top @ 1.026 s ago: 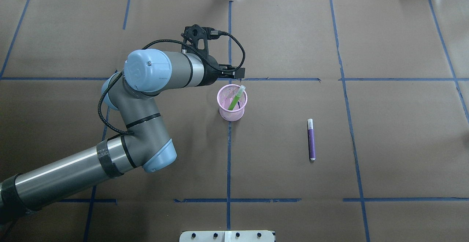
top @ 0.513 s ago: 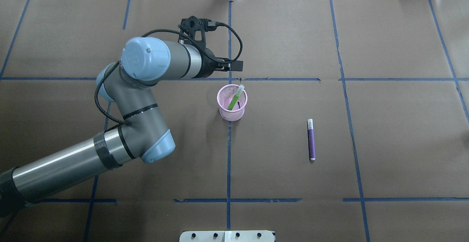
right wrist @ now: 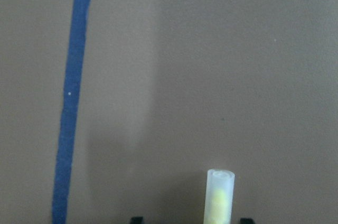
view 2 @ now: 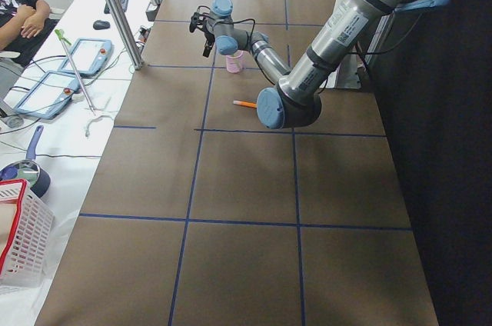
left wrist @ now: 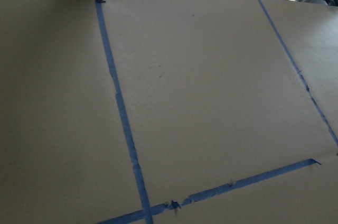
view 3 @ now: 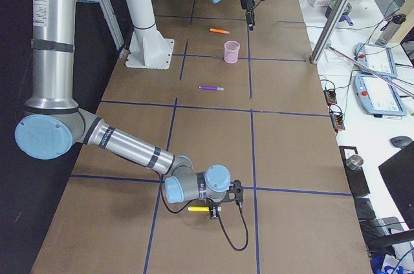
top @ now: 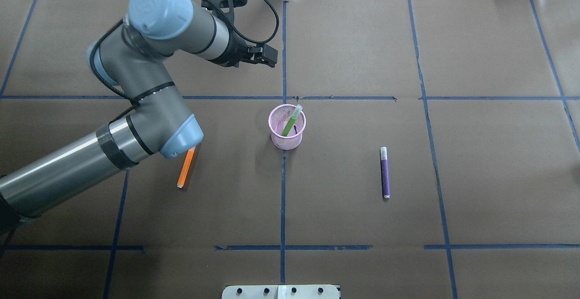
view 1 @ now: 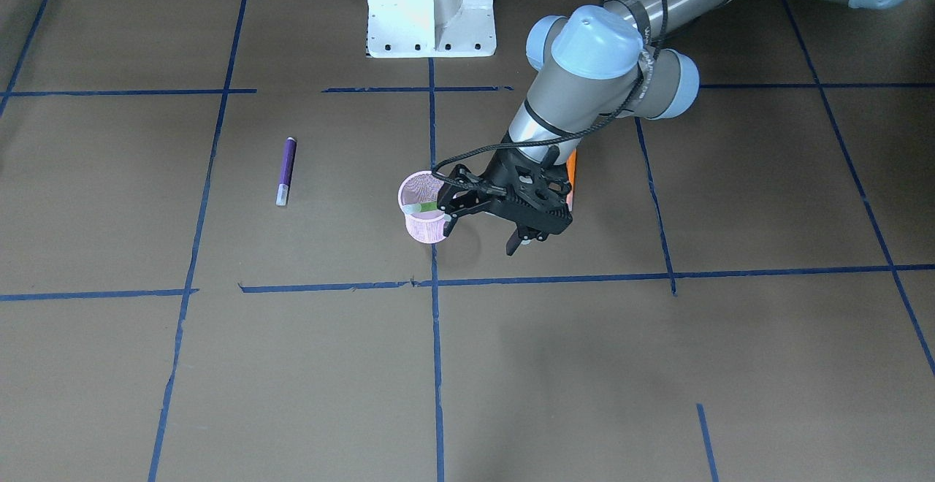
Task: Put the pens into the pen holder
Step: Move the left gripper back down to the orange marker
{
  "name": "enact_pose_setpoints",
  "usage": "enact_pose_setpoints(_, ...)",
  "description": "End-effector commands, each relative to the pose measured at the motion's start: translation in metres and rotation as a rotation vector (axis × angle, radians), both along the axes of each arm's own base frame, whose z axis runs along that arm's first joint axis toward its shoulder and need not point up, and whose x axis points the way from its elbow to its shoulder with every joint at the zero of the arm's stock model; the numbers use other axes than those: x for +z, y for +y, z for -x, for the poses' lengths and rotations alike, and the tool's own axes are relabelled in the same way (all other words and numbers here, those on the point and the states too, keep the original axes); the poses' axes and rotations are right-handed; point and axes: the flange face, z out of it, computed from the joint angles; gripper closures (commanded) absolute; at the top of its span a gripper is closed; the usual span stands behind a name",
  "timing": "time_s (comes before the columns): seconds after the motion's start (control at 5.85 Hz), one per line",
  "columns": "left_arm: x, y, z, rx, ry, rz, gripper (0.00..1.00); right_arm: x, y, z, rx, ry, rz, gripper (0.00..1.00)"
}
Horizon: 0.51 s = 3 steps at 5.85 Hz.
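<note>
Aslant, green pen (top: 290,121) sits in pen holder (top: 285,143).

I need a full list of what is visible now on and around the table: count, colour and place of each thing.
holder: one, pink, upright, middle of the table.
green pen: one, leaning in the holder.
purple pen: one, flat, right of the holder.
orange pen: one, flat, left of it, partly under the left arm.
yellow pen: one, at the table's right end.
tape lines: many, blue, a grid on the table.
pendants: two, grey, on the side bench.
basket: one, red and white, same bench.
person: one, beside the bench.
base: one, white, robot's side.
left gripper: open, empty, raised beyond the holder.
right gripper: by the yellow pen, state unclear.
</note>
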Motion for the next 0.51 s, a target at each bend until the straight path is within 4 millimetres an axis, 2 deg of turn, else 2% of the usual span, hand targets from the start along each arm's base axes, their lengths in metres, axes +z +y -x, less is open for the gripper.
enact_pose_setpoints(0.0, 0.003, -0.011, 0.015, 0.034, -0.017, 0.053, 0.00, -0.004, -0.004, 0.002, -0.004, -0.018, -0.004, 0.90)
enact_pose_setpoints(0.17, 0.006, -0.015, 0.018, 0.033, -0.028, 0.065, 0.00, -0.006, -0.006, 0.002, -0.003, -0.017, -0.009, 1.00)
enact_pose_setpoints(0.34, 0.015, -0.028, 0.037, 0.075, -0.069, 0.128, 0.00, -0.007, -0.008, 0.003, -0.003, -0.015, -0.011, 1.00)
